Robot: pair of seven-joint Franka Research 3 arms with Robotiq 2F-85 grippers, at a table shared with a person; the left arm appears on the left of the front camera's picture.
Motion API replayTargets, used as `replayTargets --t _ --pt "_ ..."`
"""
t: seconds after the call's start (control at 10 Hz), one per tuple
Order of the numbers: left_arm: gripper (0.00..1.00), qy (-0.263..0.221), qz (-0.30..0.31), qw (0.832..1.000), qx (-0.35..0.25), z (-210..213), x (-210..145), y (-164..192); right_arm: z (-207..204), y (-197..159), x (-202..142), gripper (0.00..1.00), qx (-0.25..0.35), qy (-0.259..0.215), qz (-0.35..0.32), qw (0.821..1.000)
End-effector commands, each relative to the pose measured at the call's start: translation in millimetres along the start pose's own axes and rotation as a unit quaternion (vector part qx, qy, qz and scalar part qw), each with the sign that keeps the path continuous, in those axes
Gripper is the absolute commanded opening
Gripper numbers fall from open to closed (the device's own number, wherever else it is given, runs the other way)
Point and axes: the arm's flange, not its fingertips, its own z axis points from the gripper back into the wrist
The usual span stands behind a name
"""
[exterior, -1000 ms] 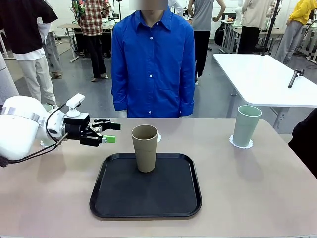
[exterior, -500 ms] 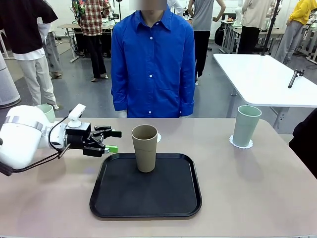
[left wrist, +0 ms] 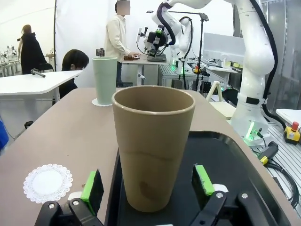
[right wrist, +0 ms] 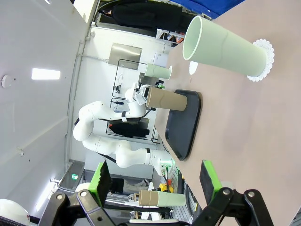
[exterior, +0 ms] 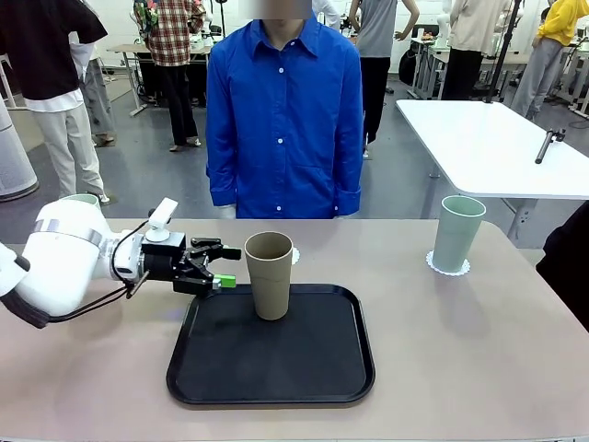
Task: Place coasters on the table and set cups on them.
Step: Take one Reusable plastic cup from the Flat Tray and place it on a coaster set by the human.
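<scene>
**Left gripper level with the tan cup, jaws spread**

Your left gripper (exterior: 224,264) sits low over the table (exterior: 479,350), just beside the tan-brown cup (exterior: 269,274), which stands upright on the black tray (exterior: 271,368). From the left wrist you see the cup between the green pads (left wrist: 92,187), with gaps on both sides, so the jaws are released and touching nothing. A bare coaster (left wrist: 48,182) lies on the table beside the tray. One mint cup (exterior: 457,232) stands on its coaster (exterior: 448,266) at the far right. A second mint cup (exterior: 81,200) peeks out behind the left arm; its base is hidden. Your right gripper (right wrist: 155,181) is spread wide, holding nothing.
</scene>
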Motion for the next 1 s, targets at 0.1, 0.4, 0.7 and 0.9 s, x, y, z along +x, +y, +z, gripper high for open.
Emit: replayTargets --t 0.1,0.4,0.7,0.9 --pt "1.0 0.002 0.004 1.0 0.011 -16 -6 7 0 1 -1 1.0 0.002 0.002 -0.002 1.0" --pt "1.0 0.003 0.012 1.0 0.001 -23 -20 13 0 1 -1 1.0 0.002 0.002 -0.002 1.0" --pt "1.0 0.015 0.032 0.999 -0.018 -30 -34 12 0 1 -1 1.0 0.002 0.002 -0.002 1.0" --pt "1.0 0.02 0.033 0.999 -0.025 -39 -40 8 0 1 -1 1.0 0.002 0.002 -0.002 1.0"
